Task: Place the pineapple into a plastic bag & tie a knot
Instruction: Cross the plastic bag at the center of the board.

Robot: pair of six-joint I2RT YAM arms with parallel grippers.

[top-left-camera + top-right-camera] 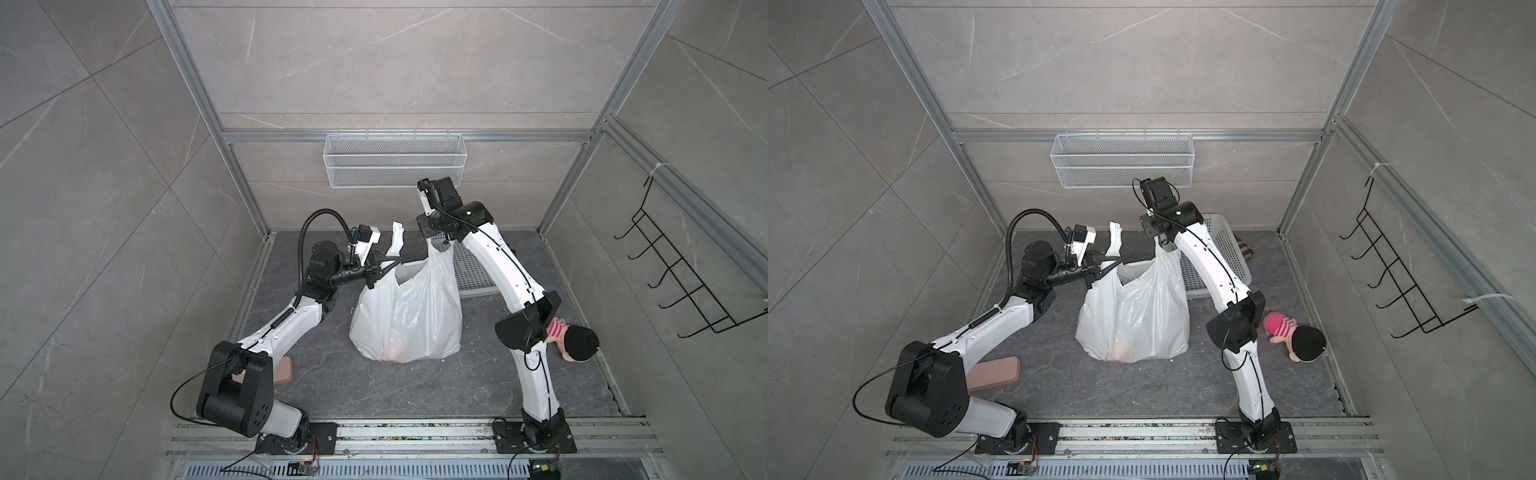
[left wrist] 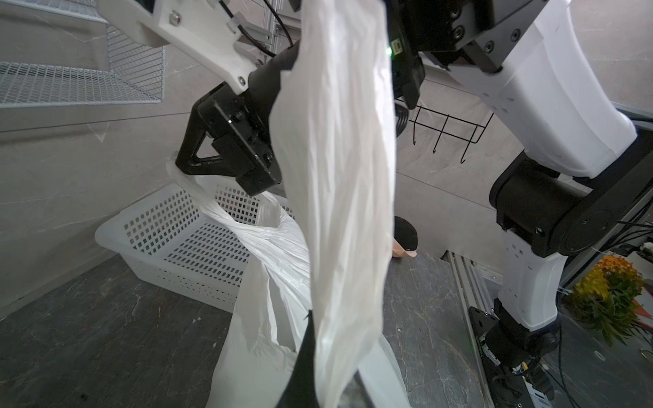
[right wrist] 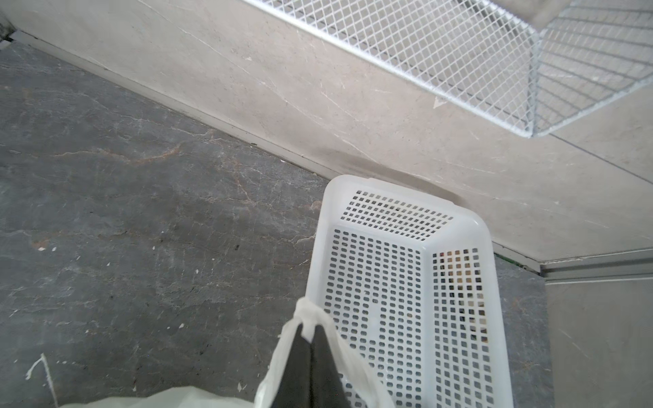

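The white plastic bag [image 1: 407, 316] [image 1: 1133, 316] stands upright mid-floor with its mouth open. A pale pinkish mass shows through its lower wall; the pineapple itself is hidden. My left gripper [image 1: 395, 262] [image 1: 1119, 262] [image 2: 318, 318] is shut on the bag's left handle, whose loose strip [image 2: 339, 176] sticks up past it. My right gripper [image 1: 430, 243] [image 1: 1158, 241] [image 3: 311, 335] is higher up and is shut on the right handle [image 3: 304, 311], pulling it taut. No knot is in view; the two handles are held apart.
A white perforated basket [image 1: 469, 266] [image 3: 406, 282] lies behind the bag, under my right arm. A wire mesh basket [image 1: 395, 162] hangs on the back wall. A doll in a black hat [image 1: 577, 343] lies right, a tan pad [image 1: 994, 372] left. Black hooks [image 1: 685, 282] are on the right wall.
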